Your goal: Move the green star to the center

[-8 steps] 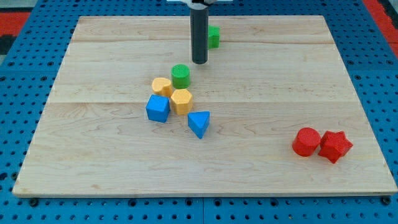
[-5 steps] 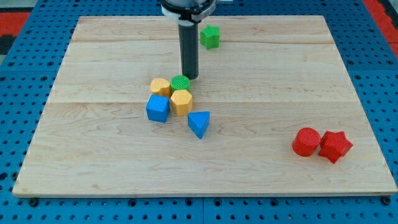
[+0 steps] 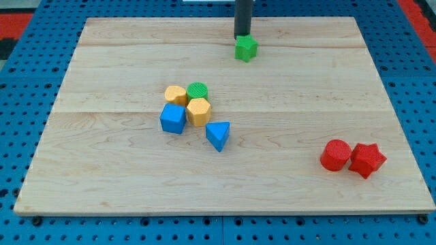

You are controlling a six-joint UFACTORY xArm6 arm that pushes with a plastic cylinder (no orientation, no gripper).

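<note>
The green star (image 3: 246, 48) lies near the board's top edge, a little right of the middle. My tip (image 3: 242, 35) stands just above it in the view, touching or nearly touching its top side. Near the board's middle left a green cylinder (image 3: 197, 90) sits pressed into a cluster with two yellow blocks (image 3: 176, 94) (image 3: 199, 110) and a blue cube (image 3: 173, 118).
A blue triangular block (image 3: 218, 135) lies just right of and below the cluster. A red cylinder (image 3: 335, 154) and a red star (image 3: 367, 160) sit together at the lower right. The wooden board (image 3: 102, 170) rests on a blue pegboard.
My tip pushed the green cylinder down into the yellow blocks, then moved up and right to behind the green star. The star has shifted slightly right and down.
</note>
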